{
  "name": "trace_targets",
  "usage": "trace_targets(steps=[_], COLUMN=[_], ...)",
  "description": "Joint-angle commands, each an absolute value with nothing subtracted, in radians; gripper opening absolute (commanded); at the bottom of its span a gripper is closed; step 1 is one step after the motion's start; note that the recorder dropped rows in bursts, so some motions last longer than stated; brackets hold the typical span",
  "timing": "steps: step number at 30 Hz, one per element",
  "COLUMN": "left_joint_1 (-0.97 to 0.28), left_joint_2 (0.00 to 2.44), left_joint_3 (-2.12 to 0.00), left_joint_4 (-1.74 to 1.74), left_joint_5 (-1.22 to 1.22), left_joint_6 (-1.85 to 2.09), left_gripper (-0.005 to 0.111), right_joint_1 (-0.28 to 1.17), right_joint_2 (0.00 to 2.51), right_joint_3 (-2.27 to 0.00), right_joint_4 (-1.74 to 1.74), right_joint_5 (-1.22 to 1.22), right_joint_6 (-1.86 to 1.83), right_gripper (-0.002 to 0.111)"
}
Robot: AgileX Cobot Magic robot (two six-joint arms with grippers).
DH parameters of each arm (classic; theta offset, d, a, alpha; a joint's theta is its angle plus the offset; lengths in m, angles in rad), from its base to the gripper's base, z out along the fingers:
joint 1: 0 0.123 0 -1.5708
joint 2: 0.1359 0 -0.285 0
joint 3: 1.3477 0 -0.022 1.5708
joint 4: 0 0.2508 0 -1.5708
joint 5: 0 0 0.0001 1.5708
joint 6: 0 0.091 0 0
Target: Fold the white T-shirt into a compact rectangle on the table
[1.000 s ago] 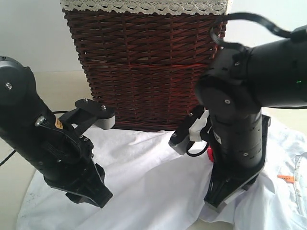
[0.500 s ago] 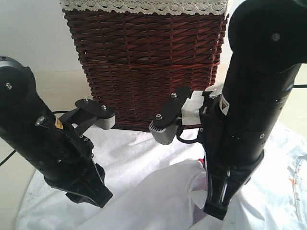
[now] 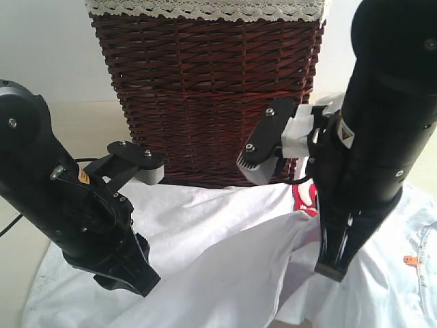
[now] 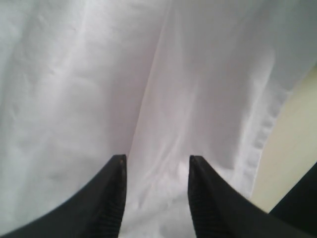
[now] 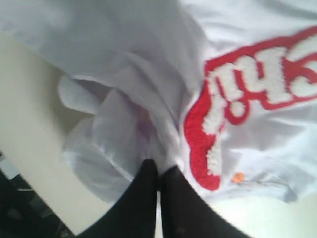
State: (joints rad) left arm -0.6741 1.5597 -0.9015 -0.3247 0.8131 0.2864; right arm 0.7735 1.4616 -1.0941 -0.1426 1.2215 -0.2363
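The white T-shirt (image 3: 205, 232) lies spread on the table (image 3: 89, 130) in front of the basket. My right gripper (image 3: 332, 270) is shut on a bunch of its cloth, and a fold rises from the table up to it. In the right wrist view the right gripper (image 5: 161, 168) pinches white fabric beside the red chest band (image 5: 247, 79) and a small orange tag (image 5: 238, 177). My left gripper (image 3: 130, 279) sits low over the shirt's left part. Its jaws (image 4: 156, 161) stand apart with flat cloth showing between them, and a hem (image 4: 260, 144) borders bare table (image 4: 292, 144).
A tall dark wicker basket (image 3: 205, 96) with a cream lace liner (image 3: 205, 8) stands just behind the shirt, close to both arms. A white wall rises behind it. A dark cable (image 3: 10, 224) runs at the left edge.
My right gripper has risen, shut on the cloth, drawing a fold up with it and uncovering part of the red band. The left arm has stayed still.
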Motion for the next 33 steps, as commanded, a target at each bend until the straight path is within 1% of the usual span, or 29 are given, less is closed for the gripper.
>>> trace_targets(steps=[1,4,8,11,15,17,18,20,21,22,23,24,25,26,29,33], left_joint_1=[-0.680,-0.680,-0.680,-0.680,-0.680,-0.680,-0.680,-0.680,-0.680,-0.680,-0.680,-0.680,-0.680,-0.680,-0.680,-0.680], left_joint_2=[1.559,1.559,1.559,1.559,1.559,1.559,1.559,1.559,1.559,1.559,1.559,1.559,1.559,1.559,1.559,1.559], left_joint_3=[-0.899,-0.899,-0.899,-0.899,-0.899,-0.899,-0.899,-0.899,-0.899,-0.899,-0.899,-0.899,-0.899,-0.899,-0.899,-0.899], left_joint_4=[-0.332,-0.332,-0.332,-0.332,-0.332,-0.332,-0.332,-0.334,-0.334,-0.334,-0.334,-0.334,-0.336,-0.336,-0.338,-0.337], left_joint_5=[0.813,0.813,0.813,0.813,0.813,0.815,0.815,0.815,0.815,0.815,0.815,0.815,0.815,0.815,0.815,0.813], left_joint_6=[0.290,0.293,0.293,0.293,0.293,0.293,0.293,0.293,0.293,0.293,0.293,0.293,0.293,0.293,0.293,0.293], left_gripper=[0.041,0.041,0.041,0.041,0.041,0.041,0.041,0.041,0.041,0.041,0.041,0.041,0.041,0.041,0.041,0.041], right_joint_1=[0.774,0.774,0.774,0.774,0.774,0.774,0.774,0.774,0.774,0.774,0.774,0.774,0.774,0.774,0.774,0.774], right_joint_2=[1.441,1.441,1.431,1.413,1.380,1.367,1.367,1.369,1.371,1.378,1.380,1.384,1.384,1.387,1.413,1.413], right_joint_3=[-1.104,-1.104,-1.104,-1.104,-1.104,-1.104,-1.104,-1.104,-1.104,-1.101,-1.097,-1.085,-1.062,-1.046,-0.936,-0.892], right_joint_4=[-0.180,-0.016,0.300,0.362,0.285,0.075,-0.084,-0.164,-0.145,-0.117,-0.106,-0.104,-0.113,-0.111,0.008,0.211], right_joint_5=[1.221,1.221,1.221,1.221,1.221,1.221,1.221,1.221,1.221,1.221,1.221,1.221,1.181,1.179,1.196,1.221], right_joint_6=[-0.155,-0.231,-0.483,-0.556,-0.566,-0.432,-0.273,-0.161,-0.161,-0.163,-0.163,-0.126,-0.047,-0.020,0.000,-0.151], right_gripper=[0.000,0.000,0.000,0.000,0.000,0.000,0.000,0.001,0.004,0.017,0.026,0.044,0.056,0.059,0.058,0.058])
